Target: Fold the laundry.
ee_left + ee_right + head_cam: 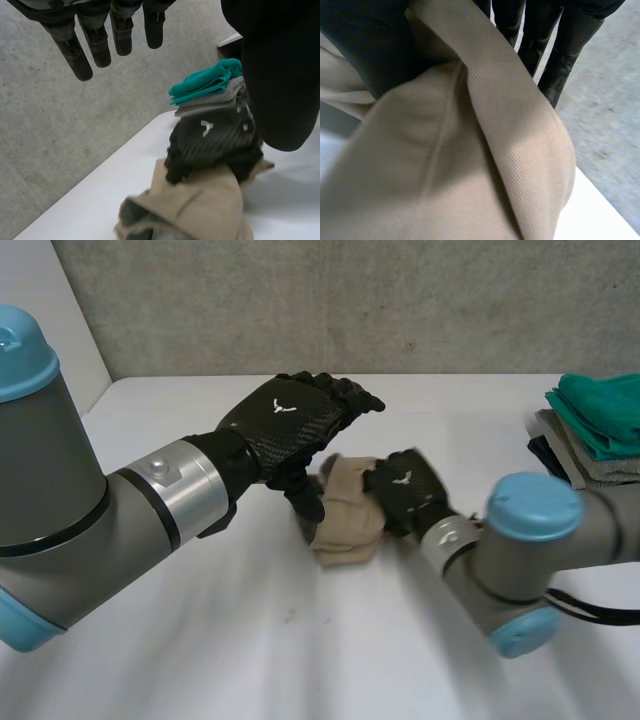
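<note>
The beige cloth point(345, 525) is being carried over the table point(200, 640). The right hand point(405, 490) grasps the cloth's edge; its wrist view confirms fabric pinched between thumb and fingers point(560, 60). The left hand point(290, 425) hovers over the cloth, released; its wrist view shows straight fingers point(97, 45). A folded stack point(595, 425) sits well apart from the cloth, beyond the right hand.

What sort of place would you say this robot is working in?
Probably a robotics lab bench: a bare white table against a plain grey wall, with a stack of folded cloths at one side.
</note>
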Action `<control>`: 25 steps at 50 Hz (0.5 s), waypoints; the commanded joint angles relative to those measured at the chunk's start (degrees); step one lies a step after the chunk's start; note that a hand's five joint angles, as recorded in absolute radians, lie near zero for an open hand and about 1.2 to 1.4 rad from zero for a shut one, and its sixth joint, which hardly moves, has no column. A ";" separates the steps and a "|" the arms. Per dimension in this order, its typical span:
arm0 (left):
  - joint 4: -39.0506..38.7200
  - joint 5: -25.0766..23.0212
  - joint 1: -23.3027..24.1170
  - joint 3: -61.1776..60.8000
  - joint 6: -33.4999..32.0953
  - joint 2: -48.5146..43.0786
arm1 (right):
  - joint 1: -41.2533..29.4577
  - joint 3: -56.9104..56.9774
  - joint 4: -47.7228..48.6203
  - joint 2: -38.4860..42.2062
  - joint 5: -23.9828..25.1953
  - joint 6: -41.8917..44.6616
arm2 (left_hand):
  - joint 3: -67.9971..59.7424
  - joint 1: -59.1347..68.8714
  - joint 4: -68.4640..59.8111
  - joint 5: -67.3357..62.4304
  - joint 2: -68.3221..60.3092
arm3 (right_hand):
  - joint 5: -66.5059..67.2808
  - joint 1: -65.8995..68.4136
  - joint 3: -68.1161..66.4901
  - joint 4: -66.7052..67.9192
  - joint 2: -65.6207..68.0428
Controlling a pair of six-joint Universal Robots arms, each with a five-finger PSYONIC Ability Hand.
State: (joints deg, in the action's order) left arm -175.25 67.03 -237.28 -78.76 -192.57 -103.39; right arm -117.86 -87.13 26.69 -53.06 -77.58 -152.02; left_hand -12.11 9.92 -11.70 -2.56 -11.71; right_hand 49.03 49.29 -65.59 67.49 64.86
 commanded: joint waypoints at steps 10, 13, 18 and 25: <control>-0.18 -0.06 -0.12 -0.70 -0.09 0.55 | 17.57 -2.61 9.33 -5.03 18.42 4.45 | 1.39 0.79 0.98 1.84 0.99 | 20.97 30.71 -14.41 12.51 15.14; -0.18 0.03 -0.03 -0.61 0.00 0.55 | 20.03 1.59 12.58 -5.12 21.49 3.22 | 1.39 0.80 0.98 1.84 0.98 | 20.97 30.71 -14.41 12.51 15.14; -0.18 0.12 0.06 -0.61 0.00 0.64 | 23.55 10.30 14.00 -5.12 24.23 -1.26 | 1.39 0.79 0.98 1.84 0.99 | 20.97 30.71 -14.41 12.51 15.14; -0.27 0.20 0.06 -0.35 0.00 1.43 | 29.79 22.26 18.65 -4.95 29.14 -13.82 | 1.22 0.96 0.81 1.67 0.82 | 20.97 30.71 -14.41 12.51 15.14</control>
State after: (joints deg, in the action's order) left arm -175.46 67.20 -237.22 -79.31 -192.58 -102.52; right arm -92.71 -73.82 41.40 -58.24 -52.37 -156.19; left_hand -12.11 9.92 -11.70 -2.56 -11.71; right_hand 50.26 50.69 -66.41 68.02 66.10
